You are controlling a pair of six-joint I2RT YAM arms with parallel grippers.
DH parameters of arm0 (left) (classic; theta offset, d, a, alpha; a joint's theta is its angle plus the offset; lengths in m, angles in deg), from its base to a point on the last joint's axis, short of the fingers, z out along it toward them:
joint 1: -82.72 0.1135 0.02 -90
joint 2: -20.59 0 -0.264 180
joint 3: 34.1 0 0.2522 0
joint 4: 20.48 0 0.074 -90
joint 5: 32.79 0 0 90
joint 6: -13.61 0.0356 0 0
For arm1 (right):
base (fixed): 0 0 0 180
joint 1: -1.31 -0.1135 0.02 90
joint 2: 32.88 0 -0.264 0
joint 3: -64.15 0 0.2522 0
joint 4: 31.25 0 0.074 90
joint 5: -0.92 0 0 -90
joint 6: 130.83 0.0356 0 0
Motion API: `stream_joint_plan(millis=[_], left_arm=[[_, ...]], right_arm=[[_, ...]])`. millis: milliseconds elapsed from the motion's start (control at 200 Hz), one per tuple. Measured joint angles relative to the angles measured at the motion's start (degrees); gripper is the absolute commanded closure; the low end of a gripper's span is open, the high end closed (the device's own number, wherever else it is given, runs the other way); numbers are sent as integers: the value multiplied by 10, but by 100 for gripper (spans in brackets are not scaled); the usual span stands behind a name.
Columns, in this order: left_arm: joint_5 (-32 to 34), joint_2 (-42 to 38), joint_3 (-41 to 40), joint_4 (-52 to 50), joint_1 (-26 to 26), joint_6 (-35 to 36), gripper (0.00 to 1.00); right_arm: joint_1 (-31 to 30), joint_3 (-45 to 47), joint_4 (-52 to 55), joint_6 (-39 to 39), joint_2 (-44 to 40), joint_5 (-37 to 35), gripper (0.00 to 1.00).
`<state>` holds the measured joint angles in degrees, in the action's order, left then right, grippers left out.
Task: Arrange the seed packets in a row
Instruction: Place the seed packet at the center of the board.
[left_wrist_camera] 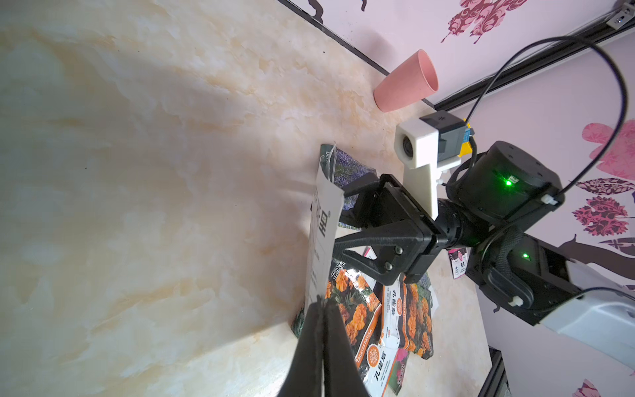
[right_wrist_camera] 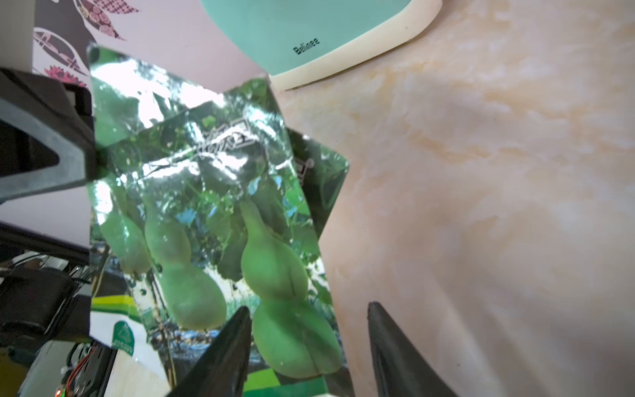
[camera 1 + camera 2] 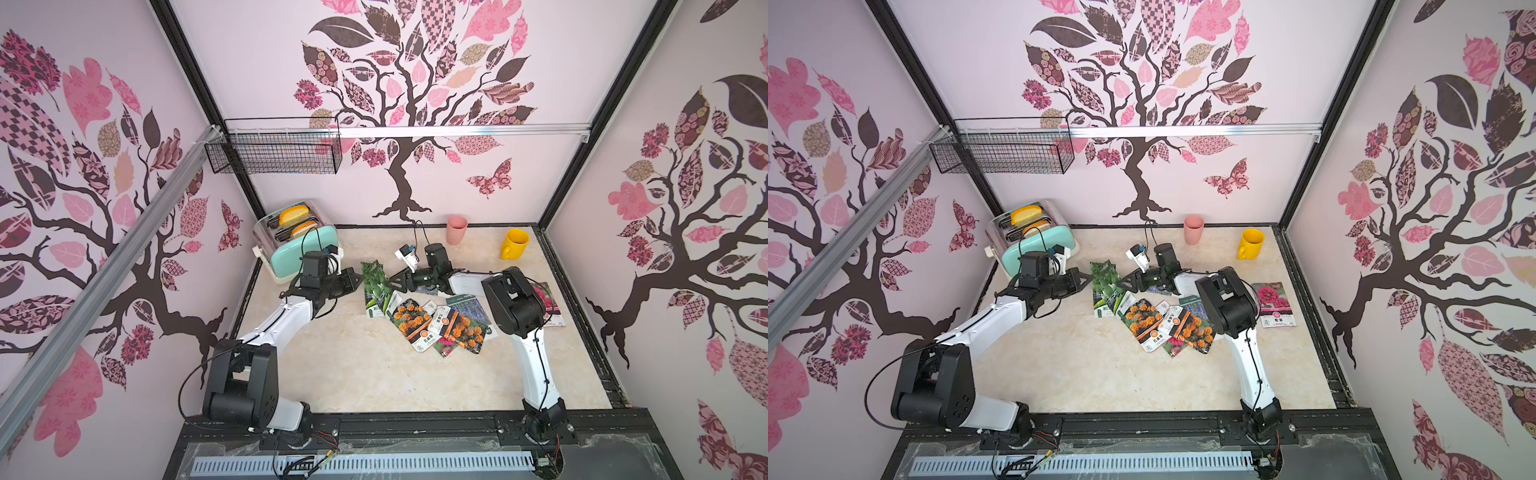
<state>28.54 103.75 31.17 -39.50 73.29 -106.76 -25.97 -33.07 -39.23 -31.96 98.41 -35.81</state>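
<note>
**Left gripper pinches a gourd packet; right jaws spread at its edge**

Nearest the arm bases, the marble-look table (image 3: 353,374) lies bare. Next comes the loose heap of seed packets, overlapping and not in a row. Two marigold packets (image 3: 409,320) (image 3: 461,328) lie face up side by side at different angles, and a sliver of a magenta-flower packet (image 3: 445,347) pokes out from under the second. A lavender packet (image 3: 471,305) sits just behind them, partly under the right arm. Off to the right, well apart from the heap, a second magenta-flower packet (image 3: 1273,301) lies flat on its own.

Behind the marigolds, the left gripper (image 3: 358,279) has its jaws pressed together on one side of a gourd packet (image 3: 374,276), which stands tilted up off the table (whether its lower end touches the surface is unclear). A second gourd packet (image 2: 323,172) lies just behind it, partly covered. The right gripper (image 3: 392,284) faces it from the other side. Its jaws are spread, the packet's edge between them and no visible pinch. Another lavender packet (image 1: 347,168) lies beneath that gripper.

Farthest back stand a mint toaster (image 3: 299,245) with bread in its slots, a pink cup (image 3: 457,229) and a yellow mug (image 3: 514,243).
</note>
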Motion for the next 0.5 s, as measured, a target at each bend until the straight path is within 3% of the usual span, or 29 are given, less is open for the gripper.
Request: stream_joint_plan(millis=[180,310,500], left_arm=[[10,0,-2,6,0,-3,100],[23,0,-6,14,0,-8,100],[49,0,-10,17,0,-12,100]], right_arm=[[-1,3,-16,21,11,16,72],[-2,7,-27,29,16,20,100],[-7,32,-51,32,9,12,100]])
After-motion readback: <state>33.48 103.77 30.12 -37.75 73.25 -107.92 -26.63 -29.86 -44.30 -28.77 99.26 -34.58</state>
